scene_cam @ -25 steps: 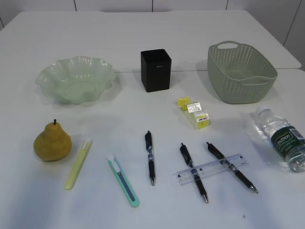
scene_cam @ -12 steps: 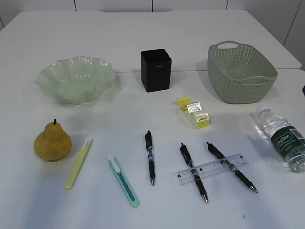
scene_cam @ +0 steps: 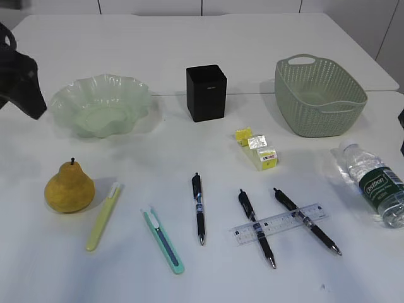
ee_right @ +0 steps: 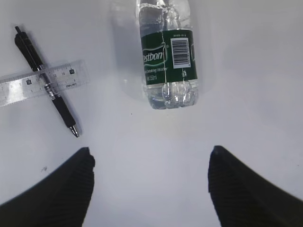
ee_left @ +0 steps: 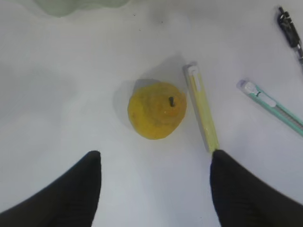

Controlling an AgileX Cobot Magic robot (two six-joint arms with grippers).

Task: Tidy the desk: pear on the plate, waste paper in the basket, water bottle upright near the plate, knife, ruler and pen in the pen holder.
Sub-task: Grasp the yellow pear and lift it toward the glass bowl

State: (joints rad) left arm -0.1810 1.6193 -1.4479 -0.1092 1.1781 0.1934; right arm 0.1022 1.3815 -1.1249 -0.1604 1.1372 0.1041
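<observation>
The pear (scene_cam: 69, 188) stands on the desk (scene_cam: 158, 50), in front of the empty plate (scene_cam: 101, 105). My open left gripper (ee_left: 154, 153) hovers above, with the pear (ee_left: 156, 109) just ahead of its fingertips. The water bottle (ee_right: 169, 56) lies on its side ahead of my open, empty right gripper (ee_right: 150, 153). The ruler (scene_cam: 279, 223) rests under two pens (scene_cam: 256, 228); a third pen (scene_cam: 199, 207) lies alone. A yellow-green knife (scene_cam: 103, 216) and a teal knife (scene_cam: 163, 238) lie near the pear. Waste paper (scene_cam: 257, 149) sits between the pen holder (scene_cam: 206, 93) and basket (scene_cam: 319, 95).
My left arm (scene_cam: 19, 76) shows as a dark shape at the far left, beside the plate. A seam between two tabletops runs behind the pen holder and basket. The bottle (scene_cam: 374, 183) lies close to the right edge of the exterior view.
My left arm has come into the exterior view at the upper left. A dark sliver of the right arm now shows at the right edge. The objects have not moved.
</observation>
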